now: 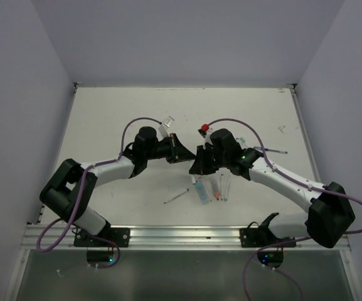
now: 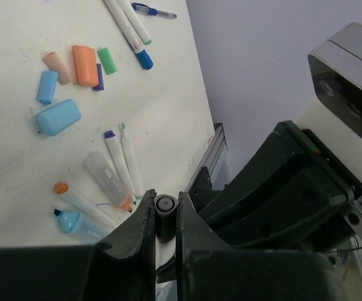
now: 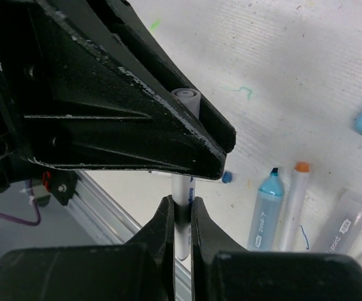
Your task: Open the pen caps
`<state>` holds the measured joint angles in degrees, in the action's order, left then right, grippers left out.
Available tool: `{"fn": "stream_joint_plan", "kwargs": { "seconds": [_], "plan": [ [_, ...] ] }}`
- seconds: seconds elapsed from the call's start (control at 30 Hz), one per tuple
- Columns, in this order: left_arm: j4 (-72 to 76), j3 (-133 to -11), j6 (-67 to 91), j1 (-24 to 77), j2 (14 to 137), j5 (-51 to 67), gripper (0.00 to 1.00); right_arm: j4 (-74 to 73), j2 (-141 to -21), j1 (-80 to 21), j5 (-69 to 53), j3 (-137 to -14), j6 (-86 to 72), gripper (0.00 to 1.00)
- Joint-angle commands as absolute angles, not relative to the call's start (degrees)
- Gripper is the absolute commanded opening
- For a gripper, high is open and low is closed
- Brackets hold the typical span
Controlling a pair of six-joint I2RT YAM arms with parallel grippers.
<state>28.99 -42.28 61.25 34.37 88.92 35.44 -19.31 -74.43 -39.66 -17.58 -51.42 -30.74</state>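
Pen (image 3: 181, 188) long axis runs 12–6 in right wrist view; right gripper (image 3: 182, 202) clamps its barrel, left gripper (image 2: 165, 204) pinches the 12 o'clock end.

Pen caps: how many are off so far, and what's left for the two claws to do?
Done: several caps lie loose, among them an orange cap, a green cap and a light blue cap. In hand: the left claw and right claw both grip one white pen in mid-air; its cap is hidden. Left: probably the pen with a dark blue end, which looks capped.
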Motion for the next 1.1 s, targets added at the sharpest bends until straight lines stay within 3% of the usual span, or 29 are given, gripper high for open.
{"fn": "stream_joint_plan", "kwargs": {
  "seconds": [0.0, 0.07, 0.17, 0.3, 0.7, 0.9, 1.07],
  "plan": [
    [29.0, -45.5, 60.9, 34.6, 88.1, 37.9, 0.00, -20.4, -75.8, -43.8, -6.7, -53.5, -29.4, 0.00],
    [20.4, -50.4, 56.6, 33.7, 89.2, 35.7, 0.00, -23.8, -75.7, -47.9, 3.4, -55.4, -28.7, 0.00],
    [12.3, -54.9, 51.9, 30.9, 90.8, 32.5, 0.00, -35.0, -80.0, -61.0, 29.6, -59.6, -30.8, 0.00],
    [13.2, -58.4, 53.3, 25.8, 93.5, 35.9, 0.00, -45.3, -85.7, -67.8, 42.8, -61.1, -37.3, 0.00],
    [9.0, -55.6, 42.6, 23.6, 94.9, 37.2, 0.00, -32.6, -82.1, -64.7, 23.2, -55.4, -37.7, 0.00],
    [8.4, -54.9, 40.3, 25.3, 98.5, 36.9, 0.10, -30.1, -86.0, -64.3, 19.7, -55.3, -40.8, 0.00],
    [9.6, -55.3, 39.9, 26.3, 101.0, 36.8, 0.12, -29.5, -87.4, -64.2, 20.5, -54.8, -41.7, 0.00]
  ]
}}
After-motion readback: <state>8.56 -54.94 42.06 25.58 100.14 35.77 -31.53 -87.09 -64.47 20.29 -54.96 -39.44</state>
